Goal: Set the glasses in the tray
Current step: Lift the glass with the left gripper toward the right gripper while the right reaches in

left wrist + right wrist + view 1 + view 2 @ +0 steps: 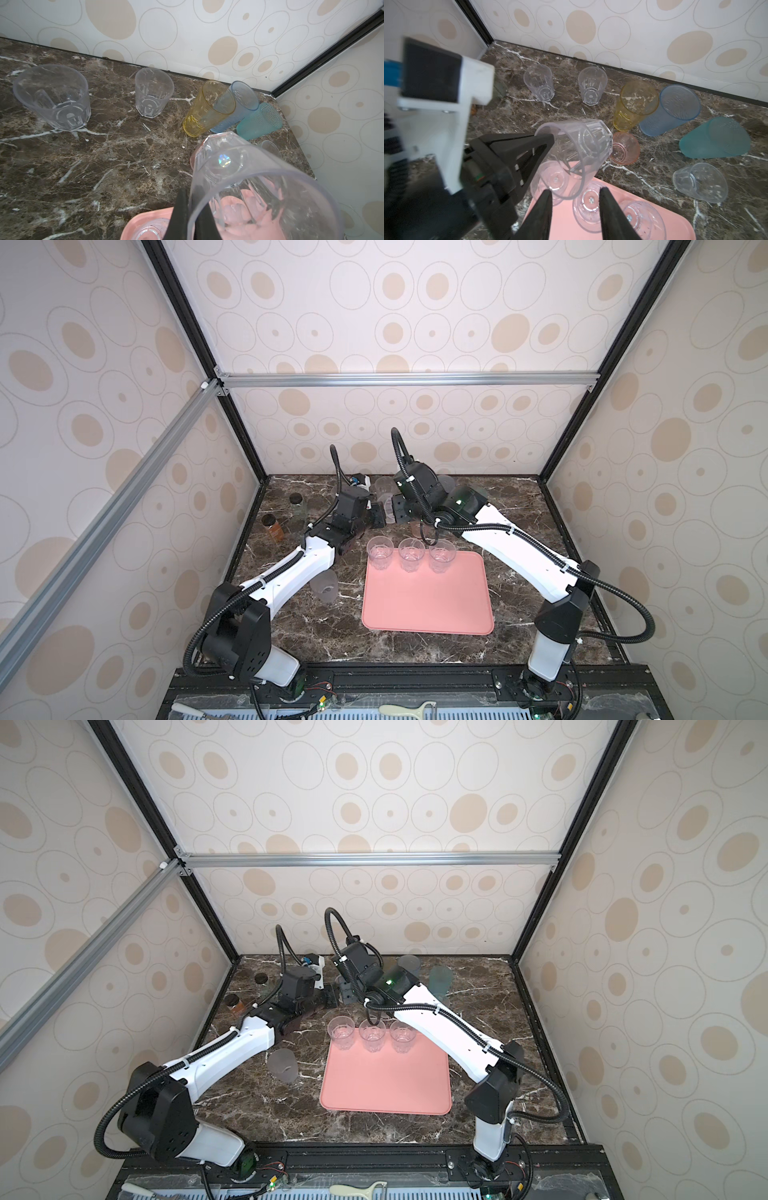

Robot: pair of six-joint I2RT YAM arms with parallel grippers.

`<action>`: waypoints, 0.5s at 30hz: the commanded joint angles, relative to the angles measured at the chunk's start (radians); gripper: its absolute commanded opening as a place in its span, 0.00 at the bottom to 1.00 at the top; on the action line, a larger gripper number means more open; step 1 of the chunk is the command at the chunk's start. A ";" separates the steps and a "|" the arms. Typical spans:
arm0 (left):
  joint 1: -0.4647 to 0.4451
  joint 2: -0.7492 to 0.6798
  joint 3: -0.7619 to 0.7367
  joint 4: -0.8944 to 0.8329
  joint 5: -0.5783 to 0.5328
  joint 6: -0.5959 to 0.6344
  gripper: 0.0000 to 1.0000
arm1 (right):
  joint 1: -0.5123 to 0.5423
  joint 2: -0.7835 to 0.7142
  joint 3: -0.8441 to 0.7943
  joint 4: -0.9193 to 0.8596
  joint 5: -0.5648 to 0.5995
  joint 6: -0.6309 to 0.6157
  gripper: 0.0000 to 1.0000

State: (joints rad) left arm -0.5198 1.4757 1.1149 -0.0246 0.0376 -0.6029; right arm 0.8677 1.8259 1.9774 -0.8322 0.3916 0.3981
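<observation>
Marble table, seen in both top views and both wrist views. My left claw is clenched on the rim of a clear ribbed glass, one finger inside the wall and one outside. The glass hangs tipped on its side in the air, base pointing away from the claw, near the far edge of the tray. My right claw hangs just beside it, jaws parted and grasping nothing. In the right wrist view, a row of three clear glasses shows below its fingers. That row stands upright inside the tray along its far rim; the rest of the pink tray is bare. Off the tray, toward the back wall, are two more clear glasses, an amber glass, a blue glass, a teal glass, a small pink glass and a further clear glass. A frosted glass stands by my left arm, left of the tray. Two black-capped bottles stand at the table's left edge.
</observation>
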 commanded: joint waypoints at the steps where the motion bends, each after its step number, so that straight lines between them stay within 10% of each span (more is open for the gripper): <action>1: -0.034 -0.045 0.008 0.061 -0.002 -0.051 0.00 | -0.005 0.046 0.049 -0.077 0.073 -0.047 0.39; 15: -0.087 -0.055 0.020 0.065 0.016 -0.101 0.00 | -0.005 0.125 0.078 -0.149 0.279 -0.123 0.19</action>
State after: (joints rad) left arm -0.5880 1.4582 1.1042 -0.0128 0.0349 -0.6628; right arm 0.8677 1.9232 2.0346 -0.9443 0.5915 0.2996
